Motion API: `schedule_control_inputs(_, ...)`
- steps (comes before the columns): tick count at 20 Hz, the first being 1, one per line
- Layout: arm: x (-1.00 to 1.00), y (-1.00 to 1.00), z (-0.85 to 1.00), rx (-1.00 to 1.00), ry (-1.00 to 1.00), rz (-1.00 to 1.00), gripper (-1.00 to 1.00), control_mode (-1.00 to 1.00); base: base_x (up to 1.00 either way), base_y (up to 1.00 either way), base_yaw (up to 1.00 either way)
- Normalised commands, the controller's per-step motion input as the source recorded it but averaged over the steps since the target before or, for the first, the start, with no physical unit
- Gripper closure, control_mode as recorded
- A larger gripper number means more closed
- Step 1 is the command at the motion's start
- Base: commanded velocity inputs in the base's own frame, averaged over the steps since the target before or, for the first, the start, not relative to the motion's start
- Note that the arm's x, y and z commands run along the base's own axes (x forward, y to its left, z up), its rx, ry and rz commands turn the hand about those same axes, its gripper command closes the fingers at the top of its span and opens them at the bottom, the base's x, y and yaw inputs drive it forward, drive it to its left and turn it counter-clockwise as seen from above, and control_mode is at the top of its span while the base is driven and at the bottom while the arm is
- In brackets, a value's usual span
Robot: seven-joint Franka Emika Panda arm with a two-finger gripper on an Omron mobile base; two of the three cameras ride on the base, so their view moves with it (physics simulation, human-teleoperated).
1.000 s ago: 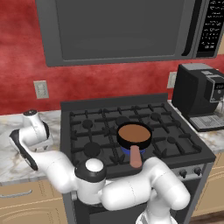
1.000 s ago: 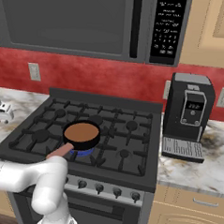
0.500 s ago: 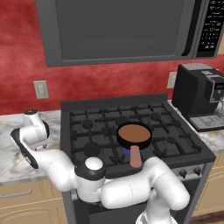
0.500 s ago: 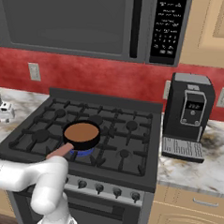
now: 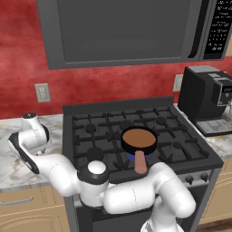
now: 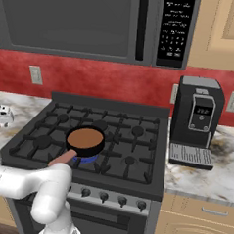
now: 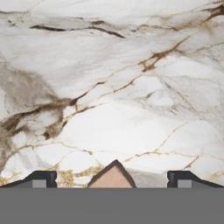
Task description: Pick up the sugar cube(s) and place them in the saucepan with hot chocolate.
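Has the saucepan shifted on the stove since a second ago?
No. The saucepan sits on the same front burner of the stove, its handle pointing toward the front edge as before.

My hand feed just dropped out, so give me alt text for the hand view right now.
A tan sugar cube pokes up at the bottom edge, centred between the two dark fingertips of the open gripper. Beyond it lies white marble counter with grey and gold veins.
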Motion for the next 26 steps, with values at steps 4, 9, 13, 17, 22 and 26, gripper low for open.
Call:
schedule_control_inputs(4, 0.00, 0.00, -0.24, 0.00, 0.02, 0.05, -1.00, -1.00, 0.00, 0.00, 0.00)
schedule_control_inputs(9, 0.00, 0.00, -0.23, 0.00, 0.12, 0.00, -1.00, -1.00, 0.00, 0.00, 0.00)
schedule_control_inputs(13, -0.01, 0.00, -0.20, 0.00, 0.16, 0.00, -1.00, -1.00, 0.00, 0.00, 0.00)
schedule_control_inputs(17, -0.17, 0.00, -0.04, 0.00, 0.03, 0.00, -1.00, -1.00, 0.00, 0.00, 0.00)
schedule_control_inputs(22, -0.31, 0.00, -0.03, -0.01, -0.13, 0.00, -1.00, -1.00, 0.00, 0.00, 0.00)
schedule_control_inputs(26, -0.12, 0.00, -0.03, -0.02, -0.11, 0.00, -1.00, -1.00, 0.00, 0.00, 0.00)
